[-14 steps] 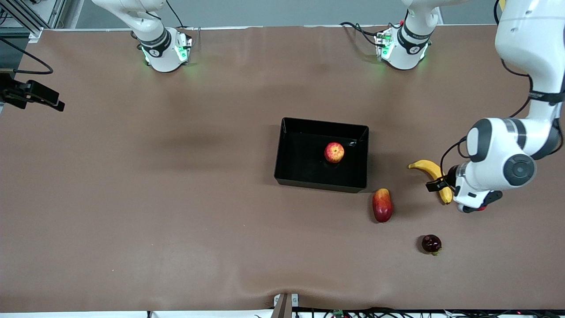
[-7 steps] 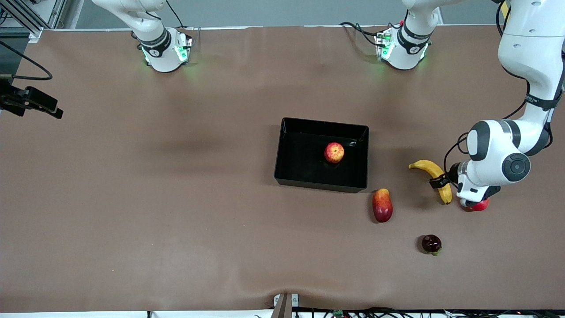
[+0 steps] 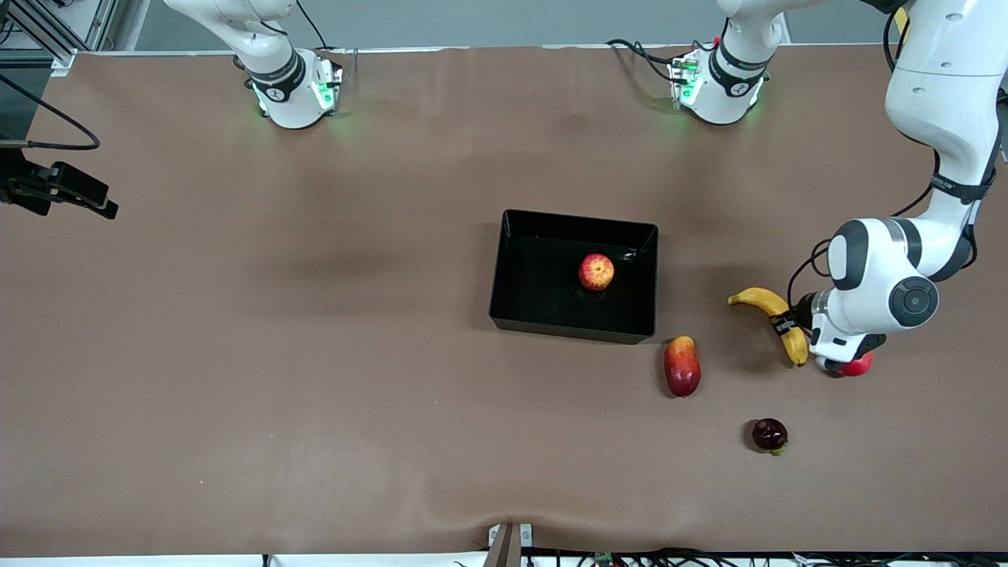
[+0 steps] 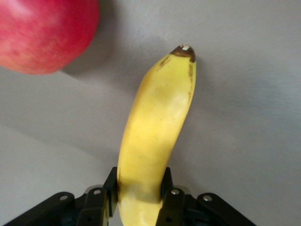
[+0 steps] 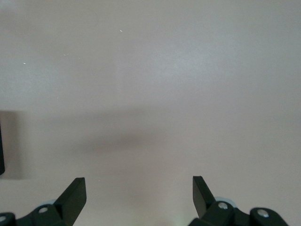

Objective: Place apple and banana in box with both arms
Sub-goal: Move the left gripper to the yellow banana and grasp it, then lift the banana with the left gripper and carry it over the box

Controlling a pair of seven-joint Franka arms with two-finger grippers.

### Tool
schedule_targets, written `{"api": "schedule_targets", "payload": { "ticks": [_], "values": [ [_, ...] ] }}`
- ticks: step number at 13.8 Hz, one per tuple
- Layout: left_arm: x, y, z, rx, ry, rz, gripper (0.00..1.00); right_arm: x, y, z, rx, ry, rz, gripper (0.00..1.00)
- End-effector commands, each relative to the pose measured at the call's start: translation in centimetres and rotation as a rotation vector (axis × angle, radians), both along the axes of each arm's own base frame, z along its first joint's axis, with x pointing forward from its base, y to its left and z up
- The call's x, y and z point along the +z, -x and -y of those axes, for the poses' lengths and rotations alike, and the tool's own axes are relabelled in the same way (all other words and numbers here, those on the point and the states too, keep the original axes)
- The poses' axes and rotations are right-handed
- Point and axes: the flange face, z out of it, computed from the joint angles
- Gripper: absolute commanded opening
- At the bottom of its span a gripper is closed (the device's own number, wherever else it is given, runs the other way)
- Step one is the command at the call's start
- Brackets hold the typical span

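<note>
Over the last second the left gripper [image 3: 786,324] has come down onto the banana [image 3: 768,302] and now sits low at the table, its fingers [image 4: 171,200] pressed against both sides of the fruit around its middle; a second ago they were still above it. The right gripper [image 5: 138,188] has drifted only slightly at the right arm's end of the table, fingers spread wide over bare tabletop [image 5: 150,70], and that arm waits. The apple [image 3: 596,272] already lies inside the box [image 3: 571,327], so that half of the task reads as complete; the banana, on the table well apart from the box toward the left arm's end, remains to be moved, and with the grasp apparently made, lift and carry to the box is the likely next step. The left wrist view shows the fingers clamped on the banana, with its dark tip pointing away and a plain red round fruit [image 4: 44,33] close by; the front view shows that fruit [image 3: 857,365] only partly, under the wrist. Only the front view shows the elongated red-yellow fruit [image 3: 682,366] beside the box and a dark round fruit [image 3: 769,435] nearer the camera.
</note>
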Motion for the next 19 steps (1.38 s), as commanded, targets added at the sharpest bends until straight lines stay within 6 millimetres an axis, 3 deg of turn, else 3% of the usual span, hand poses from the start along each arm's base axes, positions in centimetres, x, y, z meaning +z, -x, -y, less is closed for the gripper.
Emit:
{"api": "schedule_targets", "payload": {
  "ticks": [1, 2, 5, 8, 9, 12, 14, 19],
  "values": [
    [6.9, 0.3, 3.1, -0.046, -0.028, 0.015, 0.0, 0.2, 0.0, 0.9, -0.023, -0.015, 0.007, 1.0],
    [8.9, 0.4, 5.2, -0.049, -0.03, 0.02, 0.0, 0.3, 0.0, 1.4, -0.028, -0.024, 0.011, 1.0],
    [13.7, 0.2, 14.6, -0.014, -0.014, 0.047, 0.0, 0.5, 0.0, -0.1, 0.005, 0.006, 0.012, 1.0],
    [15.6, 1.9, 24.1, -0.03, -0.012, 0.061, 0.0, 0.2, 0.0, -1.8, 0.041, 0.031, -0.001, 1.0],
    [15.6, 3.1, 27.3, -0.046, -0.015, 0.061, 0.0, 0.2, 0.0, -2.2, 0.041, 0.045, -0.005, 1.0],
    [13.1, 6.0, 36.7, -0.027, -0.025, 0.038, 0.0, 0.0, -0.2, -1.4, 0.029, 0.045, -0.005, 1.0],
    [11.1, 7.5, 41.6, -0.014, -0.068, 0.054, 0.0, 0.0, -0.2, -1.2, 0.017, 0.035, -0.007, 1.0],
    [6.7, 10.6, 46.8, -0.039, -0.097, 0.025, 0.0, 0.0, -0.1, -2.9, 0.049, 0.041, -0.008, 1.0]
  ]
}}
